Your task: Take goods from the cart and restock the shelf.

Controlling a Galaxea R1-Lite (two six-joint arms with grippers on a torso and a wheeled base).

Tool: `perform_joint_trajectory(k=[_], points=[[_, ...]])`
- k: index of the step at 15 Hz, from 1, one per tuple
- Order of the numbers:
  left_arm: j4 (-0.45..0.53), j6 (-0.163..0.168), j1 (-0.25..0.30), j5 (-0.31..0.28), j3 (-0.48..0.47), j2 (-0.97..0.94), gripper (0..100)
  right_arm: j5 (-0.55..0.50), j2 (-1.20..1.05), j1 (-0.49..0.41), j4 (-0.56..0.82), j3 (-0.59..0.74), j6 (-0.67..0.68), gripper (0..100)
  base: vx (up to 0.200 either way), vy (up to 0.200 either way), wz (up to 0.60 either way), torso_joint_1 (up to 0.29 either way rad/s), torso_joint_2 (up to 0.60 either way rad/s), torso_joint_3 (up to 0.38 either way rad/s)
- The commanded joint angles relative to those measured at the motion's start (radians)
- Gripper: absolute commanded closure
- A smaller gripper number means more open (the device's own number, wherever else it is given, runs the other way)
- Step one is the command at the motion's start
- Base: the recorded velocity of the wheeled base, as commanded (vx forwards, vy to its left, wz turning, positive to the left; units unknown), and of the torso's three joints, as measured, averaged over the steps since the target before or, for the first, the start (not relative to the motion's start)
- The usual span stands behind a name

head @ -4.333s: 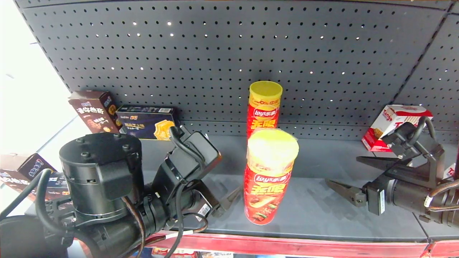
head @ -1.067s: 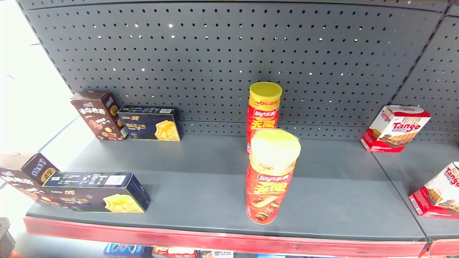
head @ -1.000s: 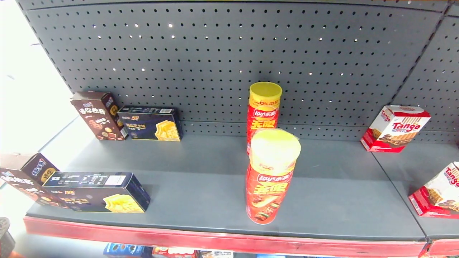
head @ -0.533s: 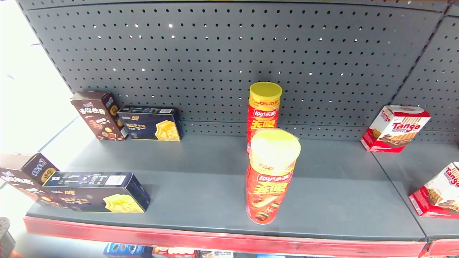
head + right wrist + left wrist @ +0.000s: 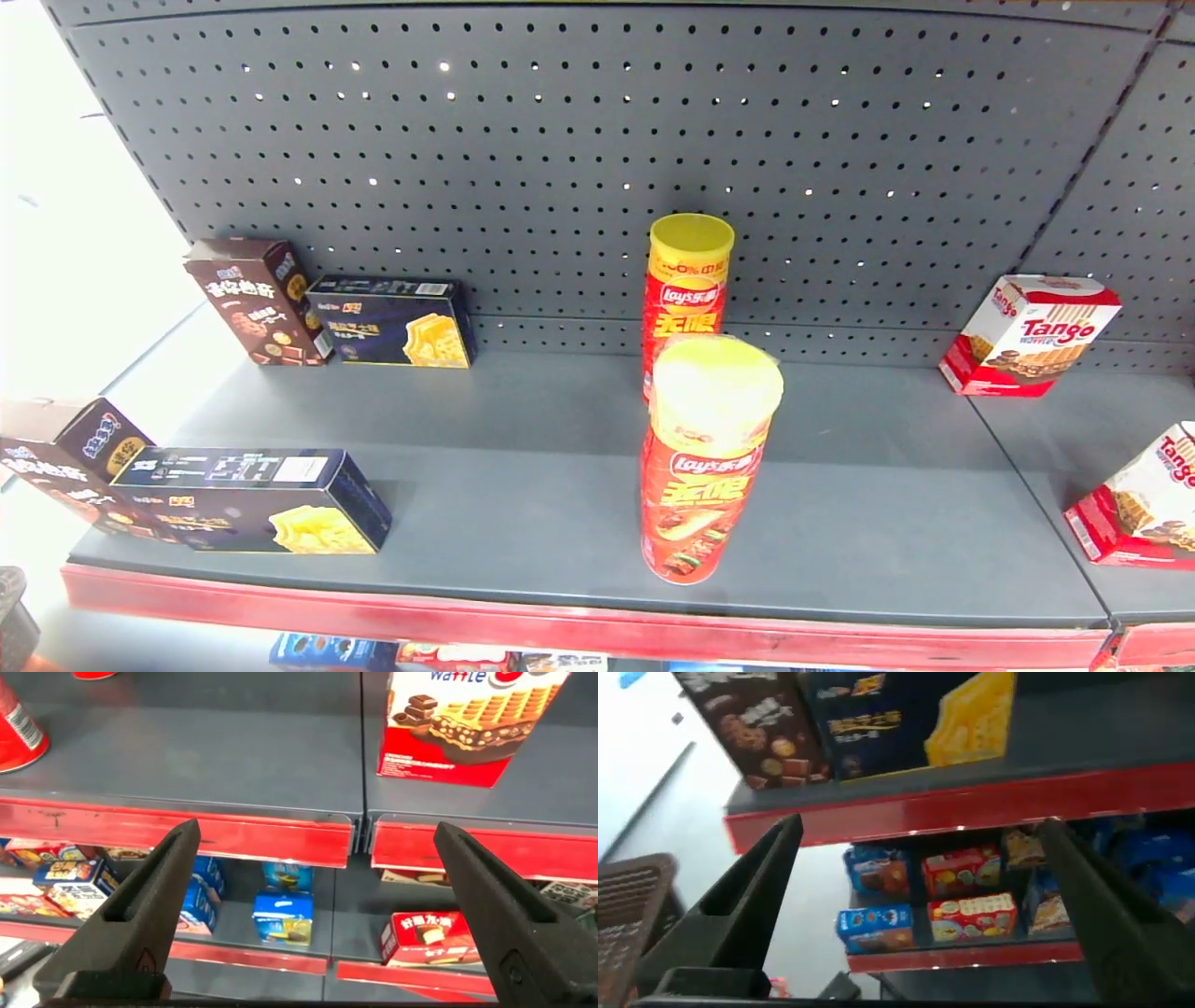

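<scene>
Two red chip cans with yellow lids stand upright on the grey shelf (image 5: 523, 448), the front can (image 5: 707, 457) mid-shelf and the back can (image 5: 686, 289) by the pegboard. My left gripper (image 5: 920, 823) is open and holds nothing, below and in front of the shelf's red edge (image 5: 971, 812), under a dark blue box (image 5: 915, 719) and a brown cookie box (image 5: 752, 728). My right gripper (image 5: 318, 829) is open too, facing the red edge (image 5: 262, 835) between a chip can's base (image 5: 19, 728) and a wafer box (image 5: 467, 719).
Dark blue boxes (image 5: 252, 499) (image 5: 392, 319) and brown boxes (image 5: 65, 457) (image 5: 254, 299) sit on the shelf's left. Wafer boxes (image 5: 1027, 333) (image 5: 1139, 504) sit on the right. A lower shelf holds small packs (image 5: 962, 873). A brown basket (image 5: 631, 905) is low at the left.
Both arms, which flanked the front can 4.3 s ago, have pulled back out of the head view. Nothing has changed over the last second.
</scene>
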Motion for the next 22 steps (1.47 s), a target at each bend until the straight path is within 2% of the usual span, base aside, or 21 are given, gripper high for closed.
perform_joint_trajectory(k=[1, 2, 3, 4, 6, 7, 8, 9, 14, 16, 22], points=[[0.016, -0.022, 0.001, 0.010, 0.011, 0.000, 0, 0.003, 0.005, 0.001, -0.002, 0.001, 0.000, 0, 0.000, 0.000, 0.00, 0.000, 0.00, 0.000], [0.016, -0.059, 0.001, 0.109, 0.011, 0.000, 0, 0.011, 0.005, 0.001, -0.003, 0.003, -0.007, 0, 0.000, 0.000, 0.00, 0.000, 0.00, 0.000], [0.016, -0.074, 0.001, 0.134, 0.011, 0.000, 0, 0.008, 0.005, 0.001, -0.003, 0.003, -0.008, 0, 0.000, 0.000, 0.00, 0.000, 0.00, 0.000], [0.016, -0.079, 0.001, 0.106, 0.011, 0.000, 0, -0.004, 0.005, -0.001, -0.003, 0.003, -0.005, 0, 0.000, 0.000, 0.00, 0.000, 0.00, 0.000], [0.016, -0.087, 0.001, 0.083, 0.011, 0.000, 0, -0.122, -0.026, -0.070, 0.067, 0.001, 0.035, 0, 0.000, 0.000, 0.00, 0.000, 0.00, 0.000], [0.016, -0.087, 0.001, 0.083, 0.011, 0.000, 0, -0.122, -0.026, -0.070, 0.067, 0.001, 0.035, 0, 0.000, 0.000, 0.00, 0.000, 0.00, 0.000], [0.016, -0.085, 0.001, 0.080, 0.011, 0.000, 0, -0.046, -0.066, -0.033, 0.058, 0.003, -0.039, 0, 0.000, 0.000, 0.00, 0.000, 0.00, 0.000], [0.016, -0.084, 0.001, 0.079, 0.011, 0.000, 0, -0.006, -0.066, -0.031, 0.058, 0.004, -0.042, 0, 0.000, 0.000, 0.00, 0.000, 0.00, 0.000], [0.016, -0.085, 0.001, 0.077, 0.011, 0.000, 0, -0.026, -0.074, -0.037, 0.056, 0.004, -0.017, 0, 0.000, 0.000, 0.00, 0.000, 0.00, 0.000], [0.014, -0.125, 0.001, 0.083, 0.011, 0.000, 0, -0.026, -0.074, -0.037, 0.055, 0.004, -0.017, 0, 0.000, 0.000, 0.00, 0.000, 0.00, 0.000], [0.014, -0.125, 0.003, 0.085, 0.011, 0.000, 0, -0.026, -0.075, -0.037, 0.055, 0.004, -0.017, 0, 0.000, 0.000, 0.00, 0.000, 0.00, 0.000]])
